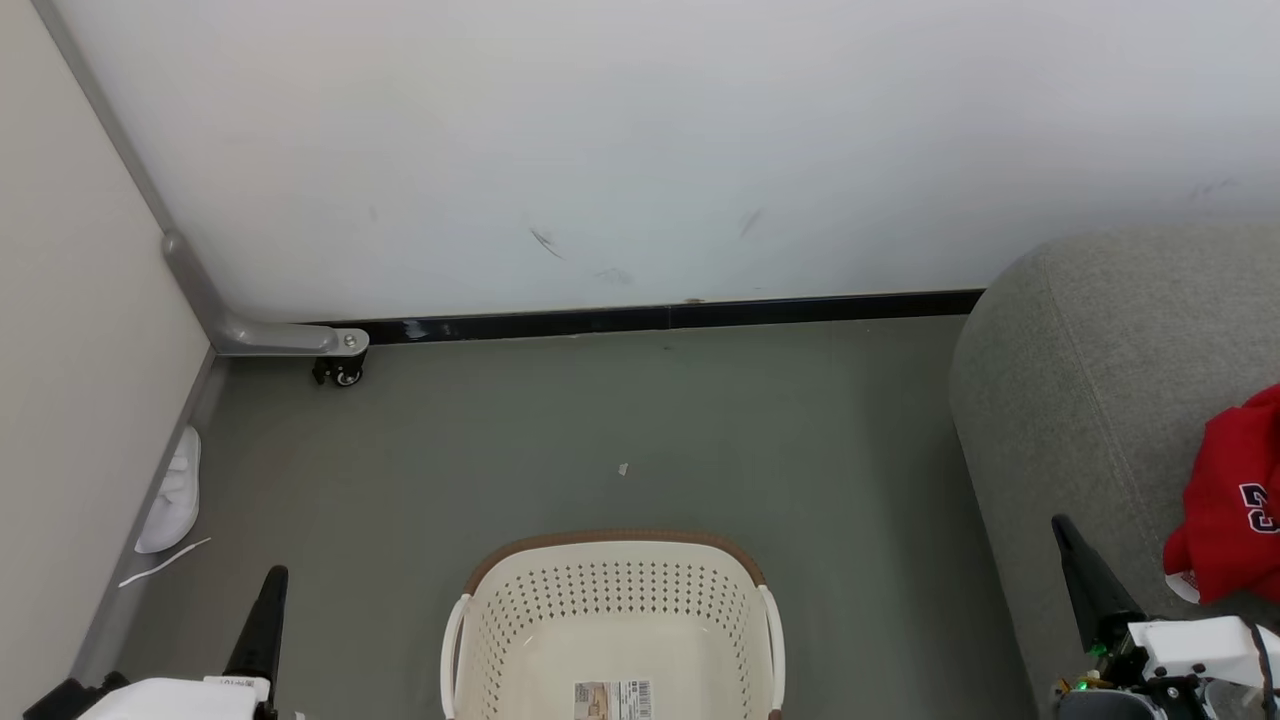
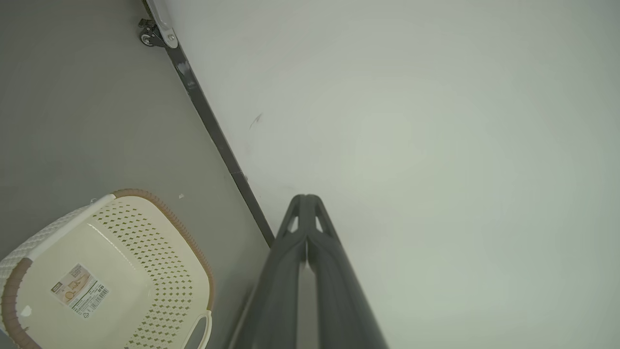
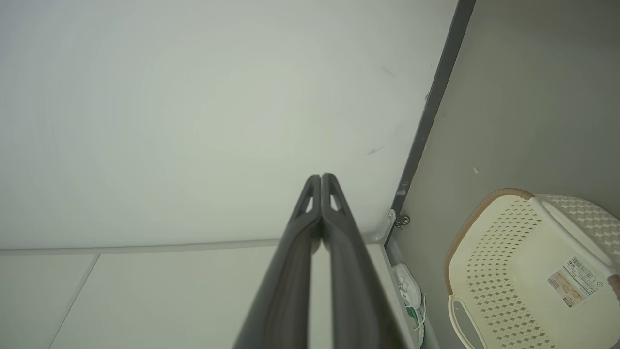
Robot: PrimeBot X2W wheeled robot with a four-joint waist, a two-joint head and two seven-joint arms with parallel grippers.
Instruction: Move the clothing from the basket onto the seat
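The cream-white basket [image 1: 615,625] stands on the grey floor at the bottom centre, with only a label on its bottom; it also appears as the basket [image 2: 106,276] and the basket [image 3: 528,271] in the wrist views. Red clothing [image 1: 1230,500] with white numerals lies on the grey seat [image 1: 1090,380] at the right edge. My left gripper [image 1: 270,585] is shut at the lower left, left of the basket, holding nothing [image 2: 306,201]. My right gripper [image 1: 1065,535] is shut in front of the seat's arm, just left of the clothing, fingertips together [image 3: 321,179].
A white wall with a dark baseboard [image 1: 660,318] runs behind the floor. A grey partition leg with a caster [image 1: 340,372] stands in the left corner. A white shoe [image 1: 172,495] lies against the left wall. A small scrap [image 1: 623,468] lies on the floor beyond the basket.
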